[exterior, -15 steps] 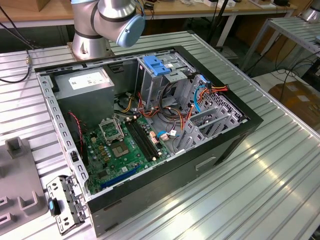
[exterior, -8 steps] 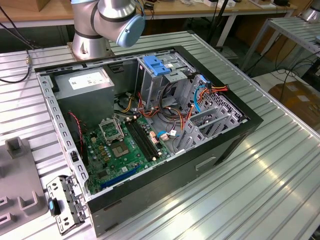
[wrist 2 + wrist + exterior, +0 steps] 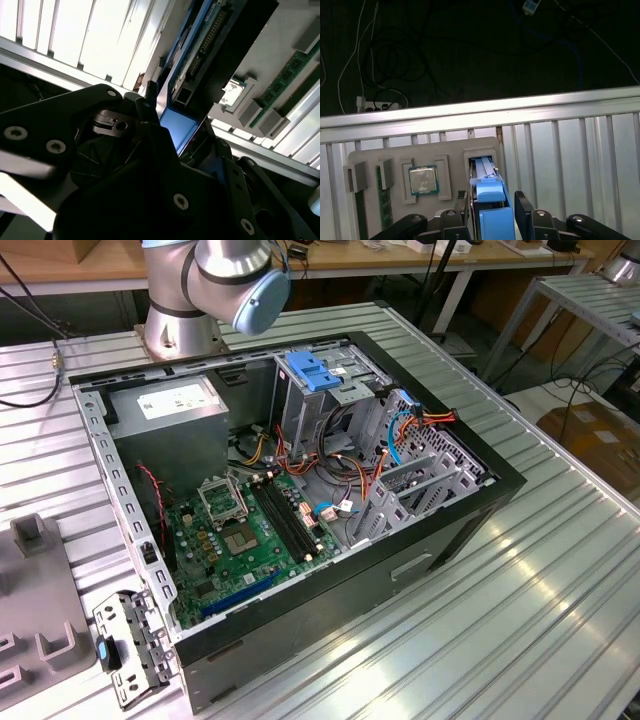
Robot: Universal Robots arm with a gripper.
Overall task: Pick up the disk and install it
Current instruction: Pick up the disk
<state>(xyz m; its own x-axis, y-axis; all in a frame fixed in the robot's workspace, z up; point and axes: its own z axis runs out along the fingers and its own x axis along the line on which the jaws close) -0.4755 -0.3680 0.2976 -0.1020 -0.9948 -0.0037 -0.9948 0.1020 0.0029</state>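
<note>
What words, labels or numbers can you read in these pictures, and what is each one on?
No text is readable.
White label on the power supply: print too small to read.
Markings on the processor in the grey tray: too small to read.
Blue carrier of the disk: no readable text.

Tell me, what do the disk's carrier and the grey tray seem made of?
Disk's carrier: probably plastic, bright blue, smooth moulded edges, slight sheen. Grey tray: matte, shaped recesses, perhaps moulded plastic or foam; the look leaves it open.
</note>
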